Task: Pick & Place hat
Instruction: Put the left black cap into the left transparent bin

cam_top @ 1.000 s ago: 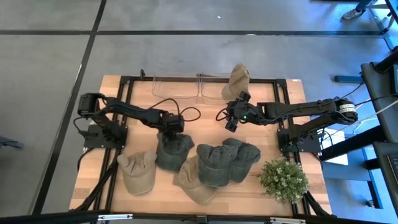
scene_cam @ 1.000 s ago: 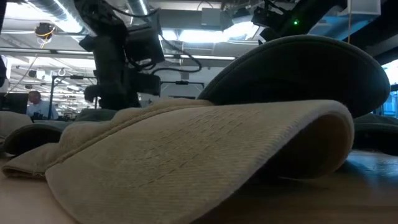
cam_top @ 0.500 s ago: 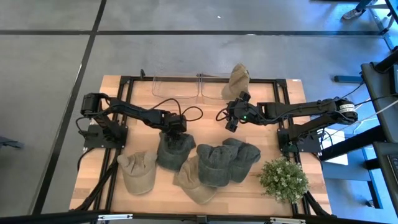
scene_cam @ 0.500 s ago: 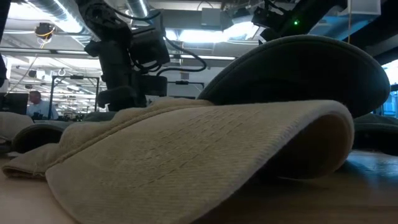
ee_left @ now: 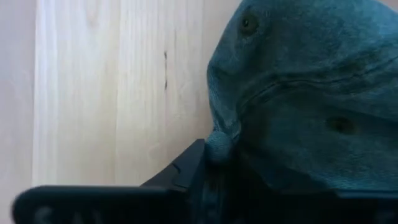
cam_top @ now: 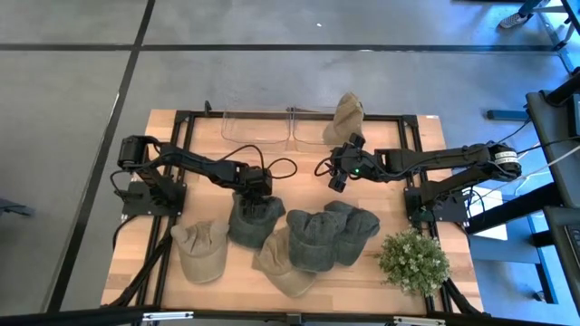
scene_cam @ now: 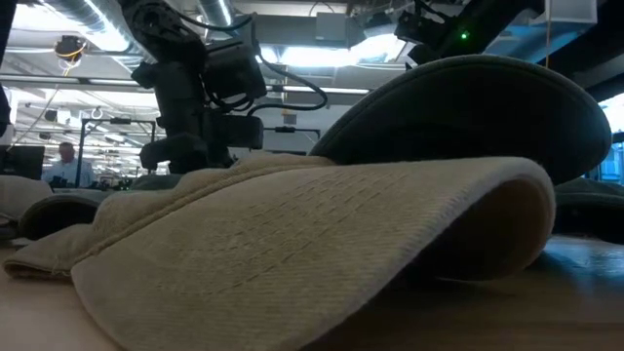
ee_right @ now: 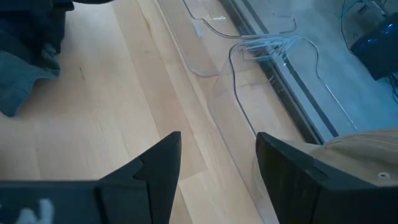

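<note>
We see the left gripper (cam_top: 252,192) move down onto the dark green hat (cam_top: 251,219). Its fingers (ee_left: 186,174) now pinch the cloth.

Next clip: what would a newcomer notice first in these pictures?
A huddle of caps along the table's near edge: a dark grey cap with the left pincer pressed down on its crown, two more grey ones to its right, and tan caps in front. The right pincer hangs open over bare wood, near a tan cap standing in a clear bin at the far edge. A green plant marks the near right corner.
</note>
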Robot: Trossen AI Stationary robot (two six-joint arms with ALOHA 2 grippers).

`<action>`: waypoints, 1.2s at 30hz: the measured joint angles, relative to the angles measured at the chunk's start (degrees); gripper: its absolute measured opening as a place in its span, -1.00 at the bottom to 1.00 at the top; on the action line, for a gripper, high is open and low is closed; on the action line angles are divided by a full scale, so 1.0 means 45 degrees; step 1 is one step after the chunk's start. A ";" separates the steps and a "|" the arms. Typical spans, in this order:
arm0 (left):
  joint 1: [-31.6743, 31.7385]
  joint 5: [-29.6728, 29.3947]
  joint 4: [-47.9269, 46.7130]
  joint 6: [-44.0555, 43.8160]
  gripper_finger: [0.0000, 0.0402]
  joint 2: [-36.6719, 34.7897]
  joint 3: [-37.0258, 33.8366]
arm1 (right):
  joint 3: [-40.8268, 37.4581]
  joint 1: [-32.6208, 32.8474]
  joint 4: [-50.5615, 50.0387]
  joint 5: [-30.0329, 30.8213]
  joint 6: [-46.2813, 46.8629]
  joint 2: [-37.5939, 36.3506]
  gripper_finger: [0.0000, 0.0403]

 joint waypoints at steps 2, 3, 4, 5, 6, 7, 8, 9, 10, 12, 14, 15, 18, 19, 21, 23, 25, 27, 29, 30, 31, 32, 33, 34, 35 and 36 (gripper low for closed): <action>0.0000 0.0037 -0.0005 0.0004 -0.75 0.0000 0.0000 | 0.0000 0.0001 0.0000 0.0002 0.0000 0.0000 0.04; 0.0000 0.0037 -0.0010 0.0004 -0.79 0.0000 0.0000 | 0.0000 0.0002 -0.0010 0.0002 0.0000 0.0000 0.04; 0.0000 0.0040 -0.0010 0.0002 -0.82 0.0000 0.0000 | 0.0000 0.0002 -0.0031 0.0002 0.0005 0.0000 0.04; 0.0000 0.0035 -0.0010 0.0001 -0.84 0.0000 -0.0002 | 0.0000 0.0002 -0.0068 0.0002 0.0005 0.0000 0.04; 0.0000 0.0035 -0.0004 0.0004 -0.84 0.0000 -0.0005 | 0.0000 0.0002 -0.0104 0.0002 0.0005 0.0000 0.04; 0.0000 0.0034 0.0008 0.0004 -0.84 -0.0034 -0.0005 | 0.0000 0.0002 -0.0117 0.0002 0.0005 0.0000 0.04; 0.0000 0.0029 0.0070 0.0004 -0.84 -0.0107 -0.0006 | 0.0000 0.0000 -0.0112 0.0002 0.0005 0.0000 0.04; 0.0000 -0.0019 0.0112 0.0017 -0.84 -0.0176 -0.0028 | 0.0000 0.0000 -0.0112 0.0000 0.0005 0.0000 0.04; 0.0004 -0.0076 0.0133 0.0030 -0.84 -0.0275 -0.0047 | 0.0000 0.0002 -0.0112 0.0002 0.0005 0.0000 0.04; 0.0015 -0.0191 0.0000 0.0038 -0.84 -0.0654 -0.0109 | 0.0000 0.0002 -0.0112 0.0000 0.0005 0.0000 0.04; 0.0015 -0.0204 0.0251 0.0043 -0.84 -0.1239 -0.0099 | 0.0000 -0.0002 -0.0118 0.0002 0.0005 0.0000 0.04; 0.0015 -0.0208 0.0379 0.0043 -0.84 -0.1596 -0.0080 | 0.0000 0.0002 -0.0121 0.0002 0.0005 0.0000 0.04; 0.0015 -0.0222 0.0730 0.0065 -0.84 -0.2699 -0.0078 | 0.0000 0.0002 -0.0121 0.0002 0.0008 0.0000 0.04; 0.0014 -0.0307 0.0791 0.0177 -0.84 -0.3104 -0.0078 | 0.0000 0.0002 -0.0121 -0.0002 0.0005 0.0000 0.04; 0.0010 -0.0495 0.1134 0.0657 -0.84 -0.3957 -0.0068 | 0.0000 0.0002 -0.0100 0.0002 0.0010 -0.0005 0.04; 0.0010 -0.0707 0.1547 0.1338 -0.84 -0.4744 -0.0063 | 0.0000 0.0002 -0.0102 -0.0003 0.0010 -0.0005 0.04; 0.0010 -0.0803 0.2182 0.2056 -0.84 -0.5501 -0.0063 | 0.0000 0.0002 -0.0097 0.0002 0.0010 -0.0005 0.04; 0.0013 -0.0748 0.2985 0.2805 -0.84 -0.6196 -0.0055 | 0.0000 0.0002 -0.0097 -0.0003 0.0010 -0.0005 0.04; 0.0010 -0.0562 0.3623 0.3622 -0.84 -0.6775 -0.0048 | 0.0000 0.0002 -0.0097 0.0002 0.0010 -0.0005 0.04; 0.0010 -0.0473 0.3836 0.4070 -0.84 -0.7011 -0.0039 | 0.0000 0.0002 -0.0097 -0.0003 0.0010 -0.0005 0.04; 0.0010 -0.0429 0.4000 0.4536 -0.84 -0.7241 -0.0039 | 0.0000 0.0002 -0.0091 0.0002 0.0010 -0.0005 0.04; 0.0013 -0.0435 0.4069 0.4978 -0.84 -0.7477 -0.0039 | 0.0000 0.0002 -0.0078 0.0002 0.0010 -0.0005 0.04; 0.0015 -0.0465 0.4182 0.5368 -0.84 -0.7663 -0.0039 | 0.0000 -0.0001 -0.0078 0.0002 0.0010 -0.0005 0.04; 0.0021 -0.0544 0.4319 0.5712 -0.84 -0.7815 -0.0031 | 0.0000 0.0002 -0.0076 0.0002 0.0010 -0.0005 0.04; 0.0024 -0.0651 0.4357 0.6034 -0.84 -0.7963 -0.0031 | 0.0000 0.0002 -0.0062 0.0002 0.0010 -0.0005 0.04; 0.0024 -0.0725 0.4420 0.6309 -0.84 -0.8078 -0.0034 | 0.0000 -0.0003 -0.0046 0.0007 0.0009 -0.0005 0.04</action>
